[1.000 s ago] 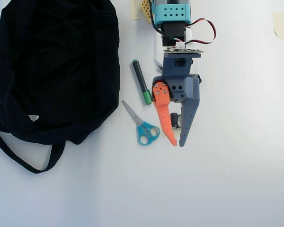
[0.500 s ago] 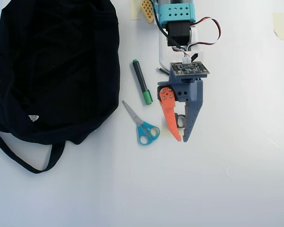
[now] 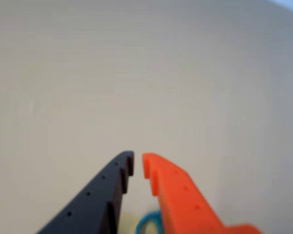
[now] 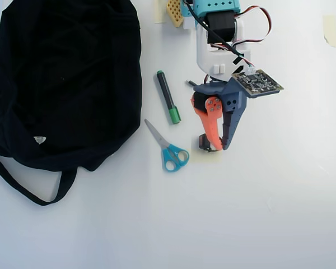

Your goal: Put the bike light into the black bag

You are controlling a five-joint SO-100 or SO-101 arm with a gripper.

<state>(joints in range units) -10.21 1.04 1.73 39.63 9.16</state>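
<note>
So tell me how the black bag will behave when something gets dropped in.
The black bag lies slumped and creased in the overhead view, so it is probably floppy and its opening may sag shut. Its strap trails loose across the table, so it might snag. It looks unlikely to roll.

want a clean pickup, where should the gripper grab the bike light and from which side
Probably the blocky body of the bike light, from straight above, fingers across its short width. It lies low on the table beside the gripper tips; the strap loop looks too floppy. Its details are partly hidden in the overhead view.
</note>
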